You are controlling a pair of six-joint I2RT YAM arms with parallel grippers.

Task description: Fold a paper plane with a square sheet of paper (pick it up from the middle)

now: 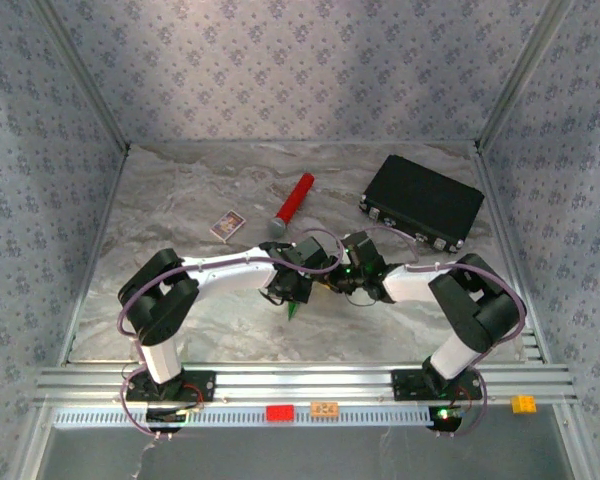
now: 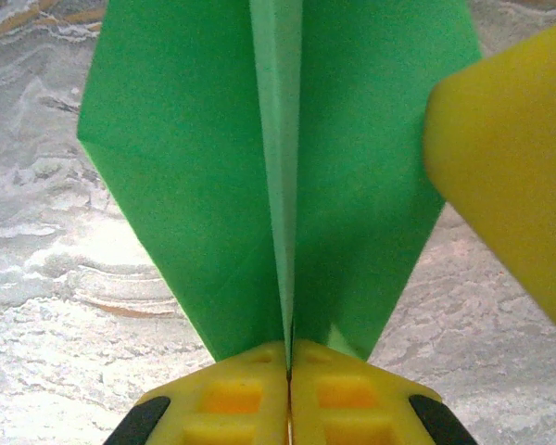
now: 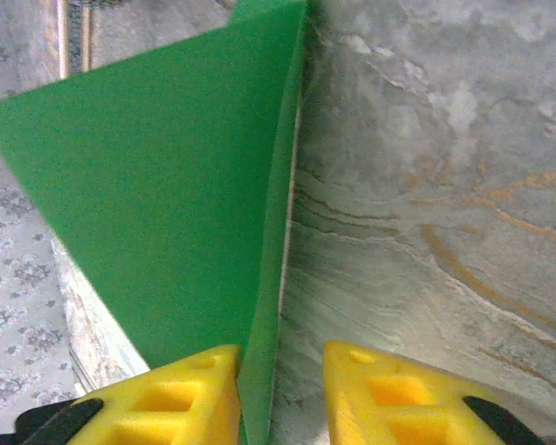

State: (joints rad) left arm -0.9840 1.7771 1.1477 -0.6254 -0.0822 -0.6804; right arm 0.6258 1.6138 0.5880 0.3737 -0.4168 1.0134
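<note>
The left end effector (image 2: 289,352) pinches the paper plane (image 2: 195,167) at its fold, while the right end effector (image 3: 283,362) straddles it with jaws parted.

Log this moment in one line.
left gripper: shut on folded green paper at centre crease | right gripper: open, astride the paper's edge | stage: mid-fold
</note>
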